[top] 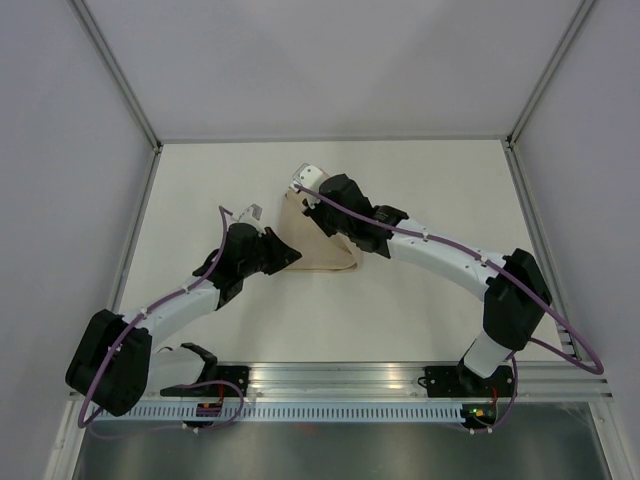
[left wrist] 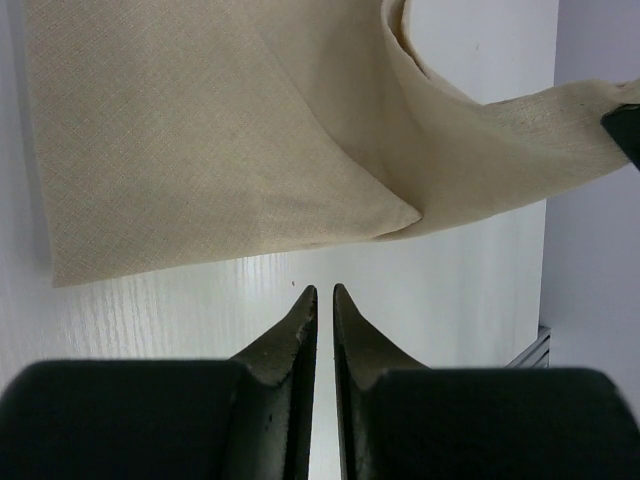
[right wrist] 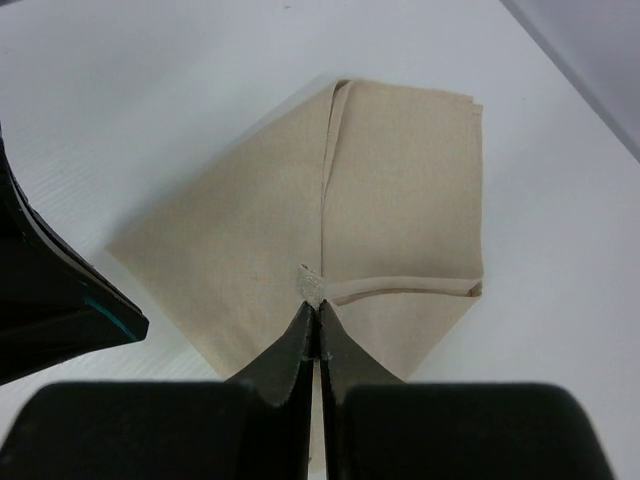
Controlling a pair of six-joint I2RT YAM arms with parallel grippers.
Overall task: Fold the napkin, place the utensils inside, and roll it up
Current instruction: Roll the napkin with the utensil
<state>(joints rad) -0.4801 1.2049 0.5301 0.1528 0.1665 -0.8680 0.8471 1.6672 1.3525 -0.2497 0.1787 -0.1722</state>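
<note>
One fold half-made: right gripper [right wrist: 314, 305] jaws pinch a napkin [right wrist: 400, 200] corner; left gripper [left wrist: 322, 292] jaws closed, empty. No utensils visible; placing, rolling remain.

I see a white table [top: 330, 330], evenly lit, boxed in by pale grey walls [top: 330, 60] at the back and both sides. Aluminium struts [top: 120, 78] run up the far corners, and an aluminium rail [top: 340, 376] crosses the near edge.

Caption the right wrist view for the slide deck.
Right gripper, jaws shut, pinches a fold of the beige napkin lying partly folded on the white table.
</note>
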